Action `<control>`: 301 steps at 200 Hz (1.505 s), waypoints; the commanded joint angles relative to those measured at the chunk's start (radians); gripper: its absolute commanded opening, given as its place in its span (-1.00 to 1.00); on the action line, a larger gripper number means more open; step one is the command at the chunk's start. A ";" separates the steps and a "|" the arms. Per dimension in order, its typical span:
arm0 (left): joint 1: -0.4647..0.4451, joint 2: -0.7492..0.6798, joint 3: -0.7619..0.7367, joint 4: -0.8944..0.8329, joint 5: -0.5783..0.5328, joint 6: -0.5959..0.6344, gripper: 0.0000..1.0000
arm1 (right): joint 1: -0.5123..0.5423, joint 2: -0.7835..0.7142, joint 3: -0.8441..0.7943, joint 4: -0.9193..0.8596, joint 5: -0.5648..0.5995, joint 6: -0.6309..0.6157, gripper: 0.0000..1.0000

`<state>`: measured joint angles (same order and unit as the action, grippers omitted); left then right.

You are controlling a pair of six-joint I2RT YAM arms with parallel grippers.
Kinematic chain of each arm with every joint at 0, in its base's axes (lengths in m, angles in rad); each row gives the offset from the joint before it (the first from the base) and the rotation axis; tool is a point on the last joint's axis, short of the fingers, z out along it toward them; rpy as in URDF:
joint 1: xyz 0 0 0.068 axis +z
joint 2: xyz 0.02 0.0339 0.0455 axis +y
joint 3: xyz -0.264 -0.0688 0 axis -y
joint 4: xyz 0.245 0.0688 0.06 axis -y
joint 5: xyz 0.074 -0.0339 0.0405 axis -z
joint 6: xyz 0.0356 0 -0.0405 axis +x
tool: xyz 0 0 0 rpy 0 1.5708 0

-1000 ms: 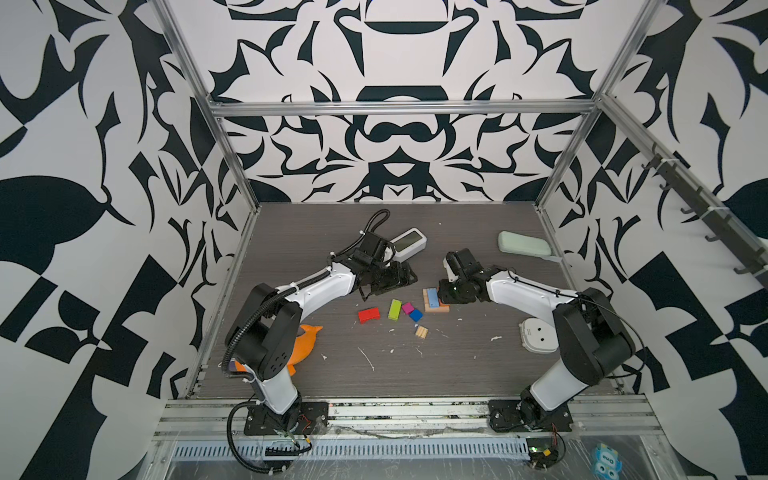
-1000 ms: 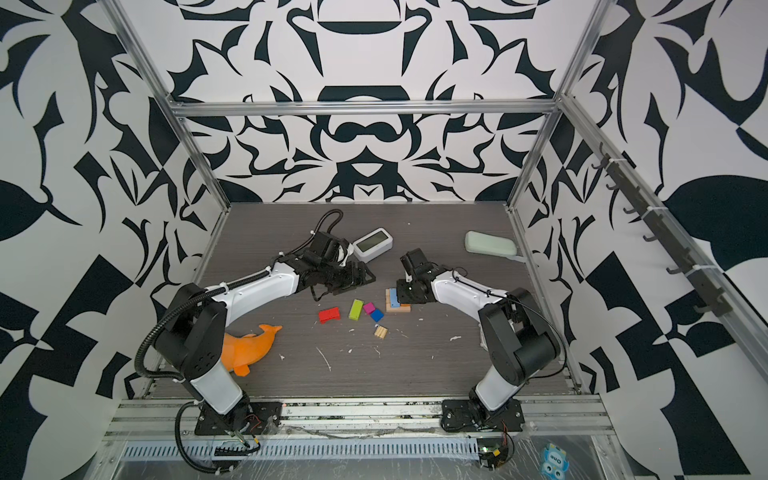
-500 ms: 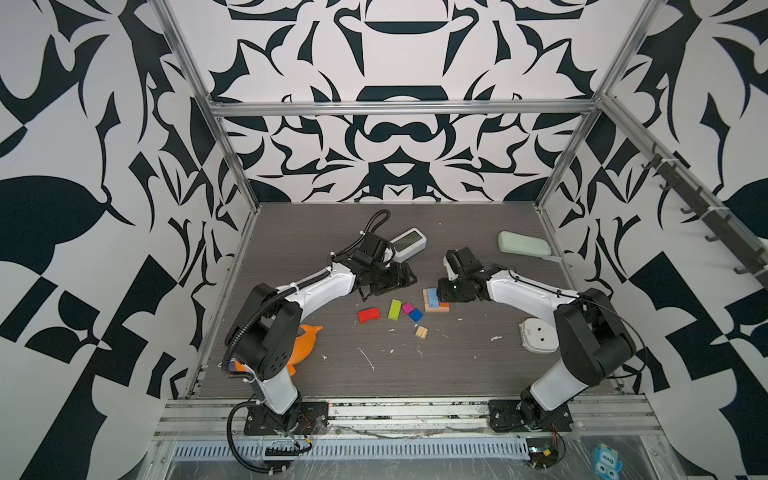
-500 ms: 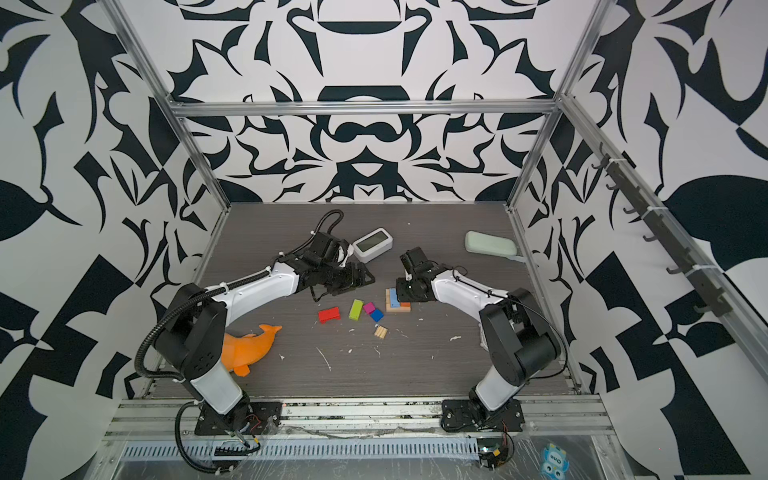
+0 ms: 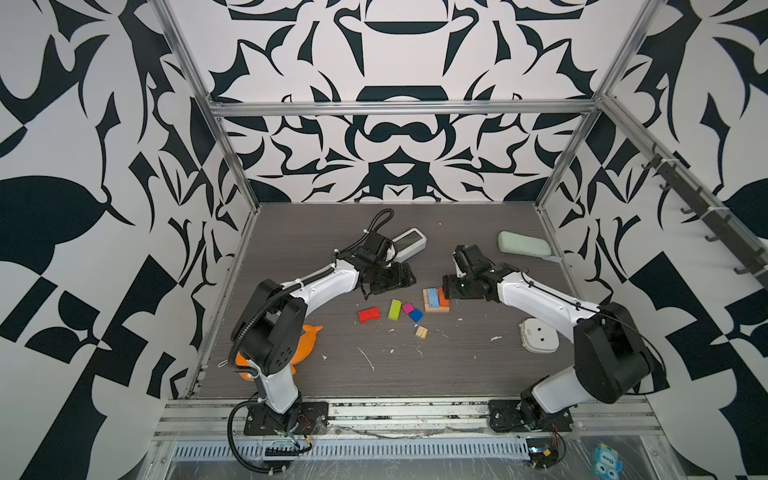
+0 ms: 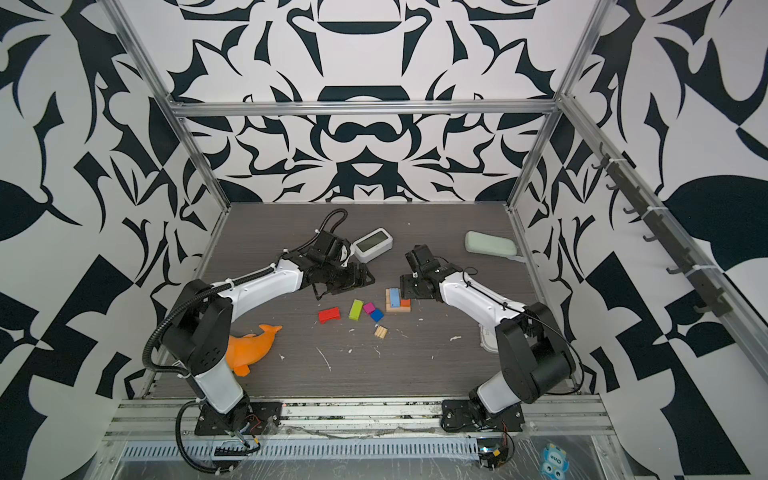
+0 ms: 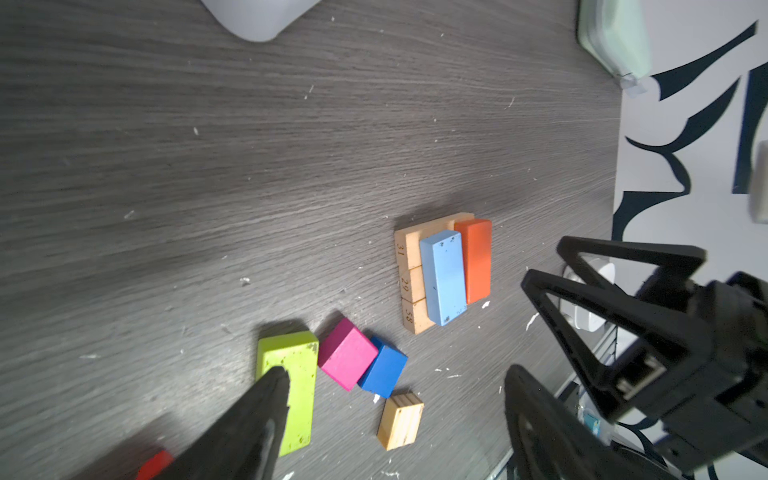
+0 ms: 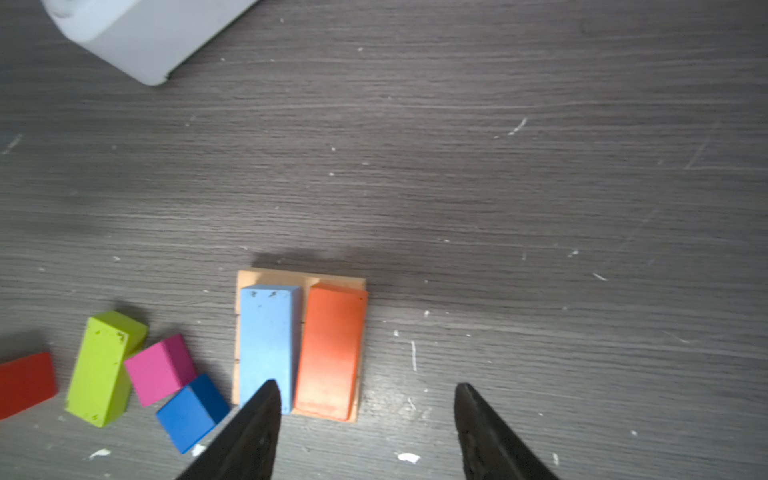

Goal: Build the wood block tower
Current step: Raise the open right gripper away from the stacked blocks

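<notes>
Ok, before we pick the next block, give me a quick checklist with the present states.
1. Right gripper open and empty: ok.
2. Left gripper open and empty: ok.
3. Light blue bar and orange bar flat, side by side on the tan base: ok.
4. Lime green bar clear of neighbours: not ok, the magenta cube seems to touch it.
5. Red bar lying free: ok.
6. Room on the base for a third bar: no.
</notes>
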<state>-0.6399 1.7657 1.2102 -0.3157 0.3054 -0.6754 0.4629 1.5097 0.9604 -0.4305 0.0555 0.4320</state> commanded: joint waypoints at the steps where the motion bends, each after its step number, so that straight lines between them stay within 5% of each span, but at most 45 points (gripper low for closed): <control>1: -0.012 0.032 0.036 -0.036 -0.026 0.017 0.68 | -0.020 -0.028 -0.014 -0.021 0.033 0.008 0.55; 143: -0.054 0.121 0.134 -0.162 -0.159 0.103 0.77 | -0.115 0.081 -0.014 -0.010 -0.015 0.012 0.69; 301: -0.072 0.149 0.169 -0.199 -0.184 0.120 0.79 | -0.119 0.145 0.038 0.039 -0.042 -0.009 0.70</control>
<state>-0.7074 1.9068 1.3529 -0.4801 0.1329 -0.5674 0.3481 1.6558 0.9630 -0.3969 0.0113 0.4385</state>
